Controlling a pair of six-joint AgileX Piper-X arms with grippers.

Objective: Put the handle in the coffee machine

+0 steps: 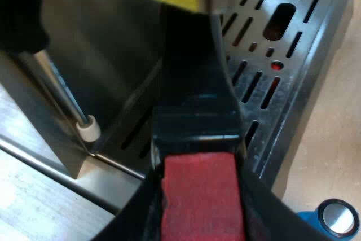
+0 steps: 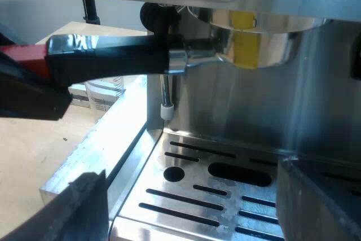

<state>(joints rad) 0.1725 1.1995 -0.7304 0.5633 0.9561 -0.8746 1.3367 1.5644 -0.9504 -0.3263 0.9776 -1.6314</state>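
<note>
- Grips the red end (image 1: 200,196) of the dark handle (image 2: 107,57) with the left gripper (image 1: 197,167): one black finger (image 1: 127,224) pressed on each side, clenched on it with no gap showing.
- Holds the handle roughly level, out from the front of the espresso machine (image 2: 237,100) and above the slotted drip tray (image 1: 282,55).
- Keeps the holder (image 2: 254,43) with its metal bowl up against the round brew head under the machine's front panel; yellow tape (image 2: 245,40) on the bowl lined up with a yellow mark on the head above it.
- Cannot tell whether the bowl is fully locked in.
- Seen from the right wrist, the red end runs into the left gripper's black body, well out from the machine, with the full dark length of the handle between gripper and bowl.
- Hangs the right gripper (image 2: 192,196) low over the drip tray, facing the machine's front: fingers (image 2: 79,207) spread wide apart, released, grasping nothing, well below the handle and not touching it.
- Steam wand (image 1: 67,100) with a white tip upright just beside the brew head, over the tray's inner edge.
- Measuring glass (image 2: 104,91) on the table behind the handle, beside the machine.
- Blue tamper (image 1: 333,218) with a metal face on the table, just off the drip tray's edge, near the left gripper.
</note>
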